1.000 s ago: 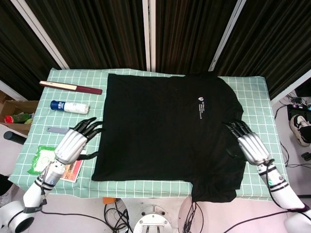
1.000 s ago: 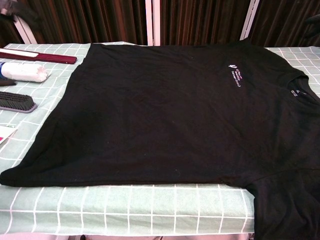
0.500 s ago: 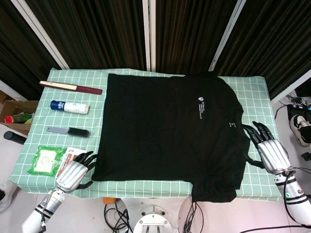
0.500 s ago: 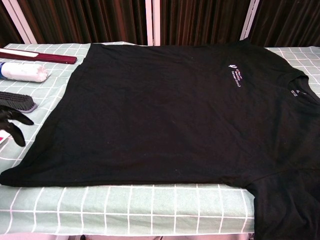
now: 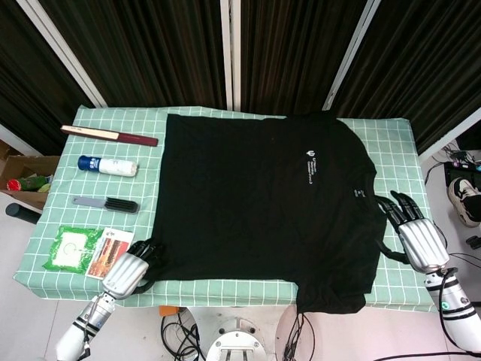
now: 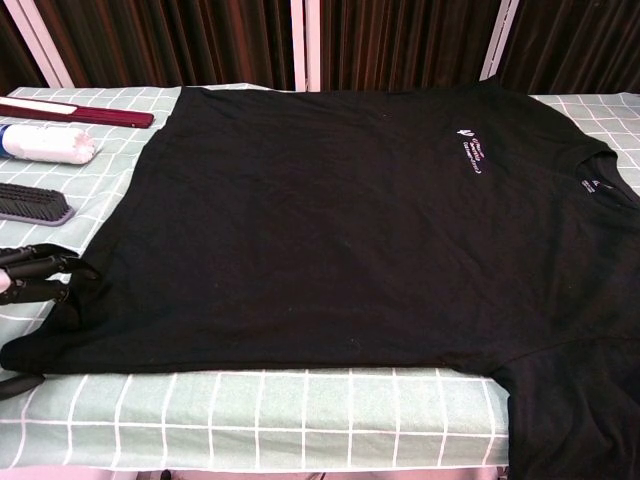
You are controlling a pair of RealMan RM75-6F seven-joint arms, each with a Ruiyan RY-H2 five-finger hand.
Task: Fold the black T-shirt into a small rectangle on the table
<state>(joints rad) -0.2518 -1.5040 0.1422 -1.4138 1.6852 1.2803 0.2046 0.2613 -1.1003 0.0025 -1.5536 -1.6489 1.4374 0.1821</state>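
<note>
The black T-shirt [image 5: 263, 203] lies spread flat, print side up, over the green checked table [image 5: 225, 289]; its white chest print [image 6: 470, 150] faces me. One sleeve [image 5: 334, 293] hangs over the front edge. My left hand [image 5: 131, 272] is at the shirt's near-left corner; in the chest view the left hand [image 6: 38, 278] has its fingers reaching the hem and its thumb apart below, holding nothing. My right hand [image 5: 417, 237] hovers with fingers spread just off the shirt's right edge, near the collar side; the chest view does not show it.
Left of the shirt lie a dark red flat stick [image 5: 109, 135], a white bottle with a blue cap [image 5: 107, 166], a black comb [image 5: 105, 203], a green packet [image 5: 71, 248] and an orange card [image 5: 107, 262]. A cardboard box [image 5: 22, 180] stands beyond the left edge.
My left hand dropped back from beside the comb to the front-left corner, then came down at the shirt's hem. My right hand moved off the shirt to its right edge.
</note>
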